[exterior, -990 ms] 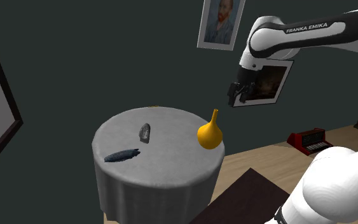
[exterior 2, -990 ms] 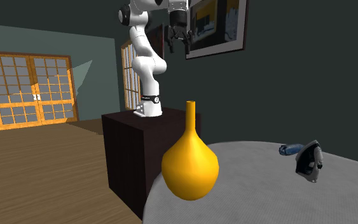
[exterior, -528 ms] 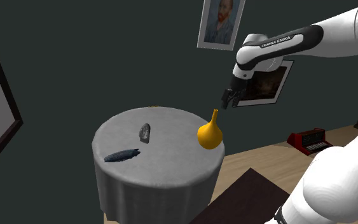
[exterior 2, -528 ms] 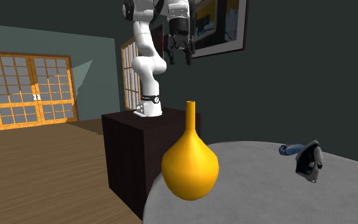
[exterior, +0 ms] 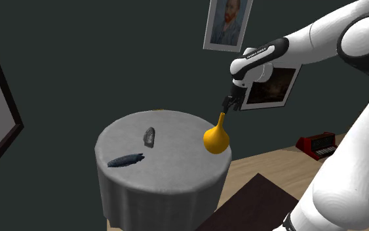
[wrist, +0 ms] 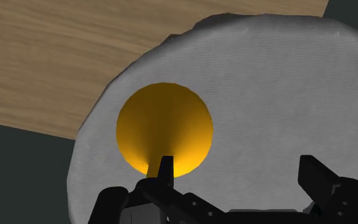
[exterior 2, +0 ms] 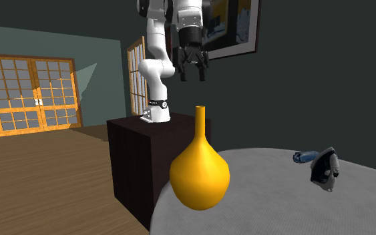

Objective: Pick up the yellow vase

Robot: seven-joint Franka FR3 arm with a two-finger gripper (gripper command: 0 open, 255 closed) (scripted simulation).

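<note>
Gripper (exterior 2: 192, 77) hangs downward, jaws apart, just above yellow vase (exterior 2: 200, 170)

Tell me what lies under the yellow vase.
The yellow vase stands on the round grey table, near its edge. The spot beneath its belly is covered by the vase itself, so nothing else there can be checked.

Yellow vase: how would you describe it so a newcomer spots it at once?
Find the round table draped in grey cloth. At its edge nearest the robot's stand, just below the open hand, stands the vase. It alone is yellow, a round belly with a thin neck; the blue thing and the grey thing sharing the table are small and dark.
</note>
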